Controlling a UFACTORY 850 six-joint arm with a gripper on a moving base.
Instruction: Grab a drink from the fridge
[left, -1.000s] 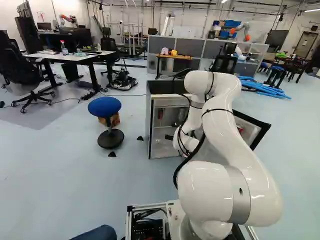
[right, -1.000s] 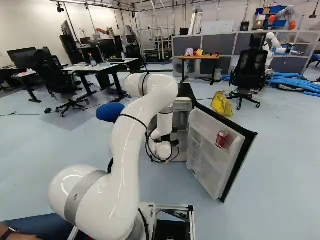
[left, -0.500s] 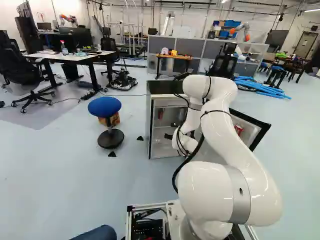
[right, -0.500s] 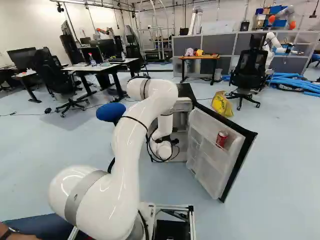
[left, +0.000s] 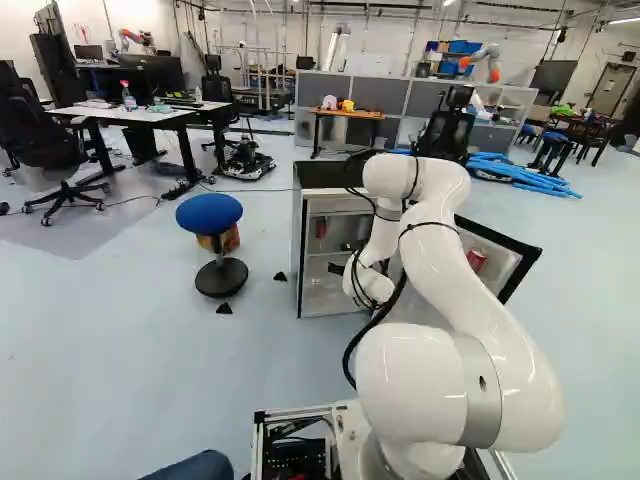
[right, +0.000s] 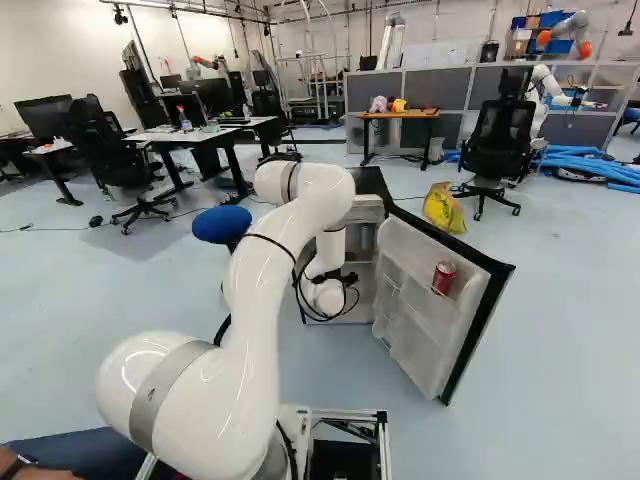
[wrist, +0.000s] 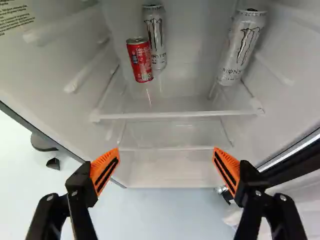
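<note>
While the pincer (wrist: 166, 150) gapes empty, the short red can (wrist: 140, 60), probably slick and dentable, wants gentle gripping mid-body.

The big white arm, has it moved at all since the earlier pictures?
Yes, a little. In the left base view, the arm's upper bend now sits slightly lower and further left against the fridge, which has stayed put.

Ahead of my arm (left: 490, 310): fridge (left: 325, 175). On its shelf (wrist: 180, 104): first can (wrist: 139, 60), just beside second can (wrist: 155, 35); third can (wrist: 241, 46), well apart. In its door (right: 415, 345): fourth can (right: 443, 278). Left of the fridge, left base view: stool (left: 209, 213). On the floor (right: 560, 350) beyond the door: bag (right: 443, 207).
</note>
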